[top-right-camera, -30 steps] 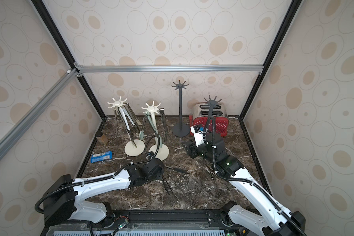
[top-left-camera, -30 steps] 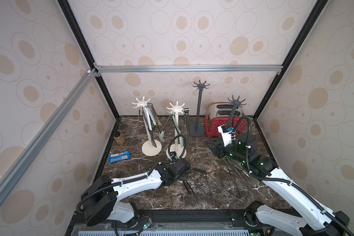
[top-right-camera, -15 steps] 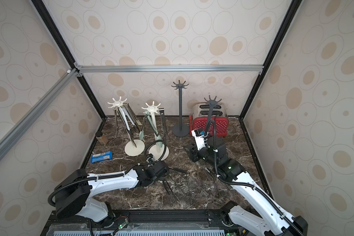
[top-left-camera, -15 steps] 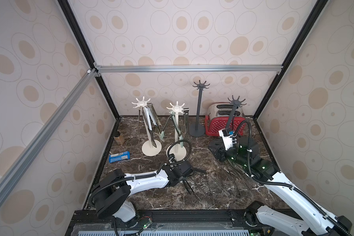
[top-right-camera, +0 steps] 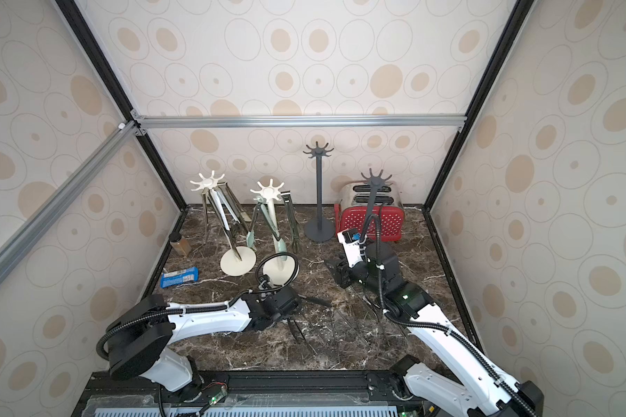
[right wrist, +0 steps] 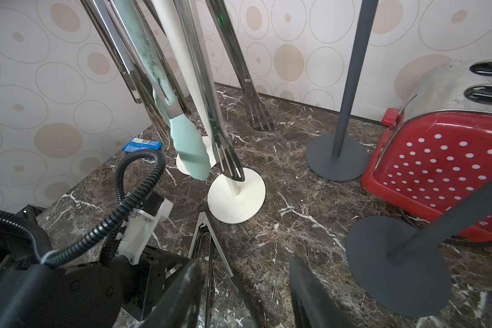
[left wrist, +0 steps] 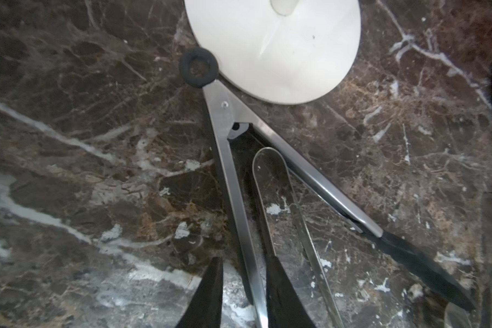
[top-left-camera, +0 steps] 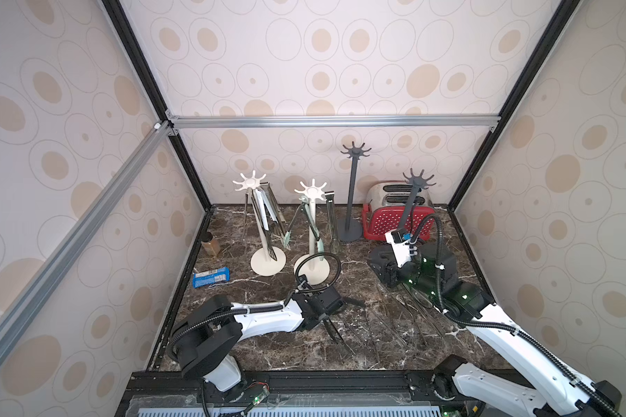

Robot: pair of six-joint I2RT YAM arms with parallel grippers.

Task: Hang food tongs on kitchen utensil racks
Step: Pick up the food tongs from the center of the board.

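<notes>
Lying on the counter (left wrist: 68, 170) at 6 o'clock from the nearer cream rack (left wrist: 281, 56), the tongs (left wrist: 225, 176) now have one arm inside my left claw (left wrist: 243, 284). It has narrowed, gap remaining, so no lift yet. My right claw (right wrist: 245, 262) waits half open, empty.

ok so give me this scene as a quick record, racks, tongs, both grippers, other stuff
hung: steel and pale-green-tipped tongs on the two cream-white hook-crowned pole racks
bare: two dark grey pole racks
loose: several slim steel tongs lying on the dark marble tabletop
left gripper: jaws either side of one arm of the black-tipped steel tongs, a gap showing
right gripper: open, empty
other: red and silver toaster, blue packet, small brown jar
</notes>
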